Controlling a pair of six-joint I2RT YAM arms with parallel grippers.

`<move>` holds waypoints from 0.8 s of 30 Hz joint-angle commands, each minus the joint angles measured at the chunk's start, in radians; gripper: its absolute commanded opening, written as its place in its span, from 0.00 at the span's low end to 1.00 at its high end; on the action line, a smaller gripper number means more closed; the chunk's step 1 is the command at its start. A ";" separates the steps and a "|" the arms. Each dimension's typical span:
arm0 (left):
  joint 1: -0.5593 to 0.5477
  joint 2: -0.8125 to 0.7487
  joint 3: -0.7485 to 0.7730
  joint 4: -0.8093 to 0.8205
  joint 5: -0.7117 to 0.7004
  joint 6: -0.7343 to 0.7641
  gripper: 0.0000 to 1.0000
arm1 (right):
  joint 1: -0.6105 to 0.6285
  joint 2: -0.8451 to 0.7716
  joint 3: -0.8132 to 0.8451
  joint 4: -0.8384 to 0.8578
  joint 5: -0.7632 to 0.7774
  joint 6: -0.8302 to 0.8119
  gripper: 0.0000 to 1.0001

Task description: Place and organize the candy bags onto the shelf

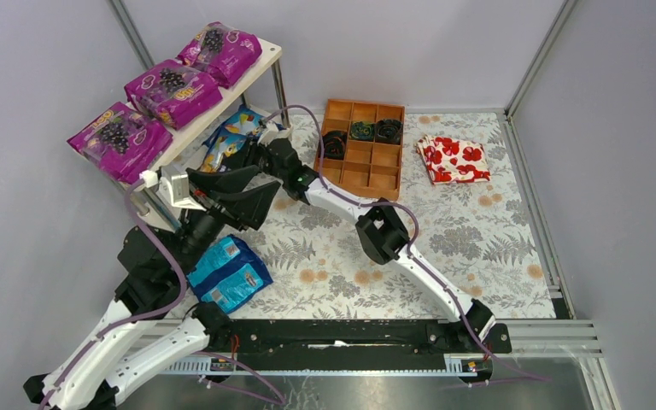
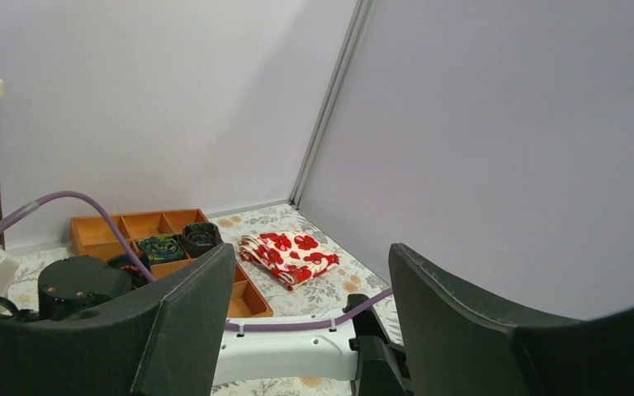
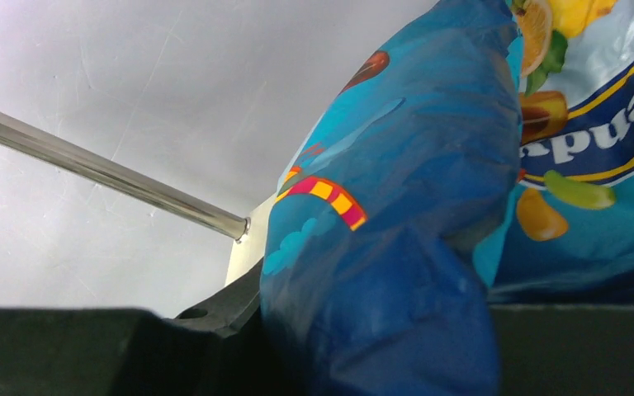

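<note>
While my right gripper (image 1: 254,147) is clamped on a blue candy bag (image 1: 229,137), that bag sits at the lower tier of the shelf (image 1: 265,58), under the top board and ahead-left of my wrist. I cannot tell whether it rests on the lower board yet. The top board carries three purple grape bags (image 1: 173,90) in a row along its length. A second blue bag (image 1: 229,273) lies flat on the desk (image 1: 478,248), just beside my left arm. It is nearer to my base than my left gripper (image 2: 312,272), which is spread wide and empty. Its long axis slants from near-left to far-right, and I judge the left arm nearer to it. The orange-brown compartment tray (image 1: 367,169) holds dark rolled items (image 1: 361,130) in three neighbouring compartments.
</note>
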 commanded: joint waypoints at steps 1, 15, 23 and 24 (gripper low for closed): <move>0.025 0.018 -0.006 0.069 0.017 -0.020 0.73 | -0.014 -0.055 0.066 0.097 0.025 -0.035 0.22; 0.051 0.037 -0.021 0.069 0.019 -0.022 0.72 | -0.014 -0.354 -0.290 -0.142 0.096 0.070 0.74; 0.056 0.042 -0.033 0.072 0.034 -0.035 0.71 | 0.008 -0.430 -0.447 -0.070 0.151 0.026 0.73; 0.056 0.042 -0.033 0.072 0.034 -0.035 0.71 | 0.012 -0.416 -0.439 -0.052 0.150 -0.013 0.69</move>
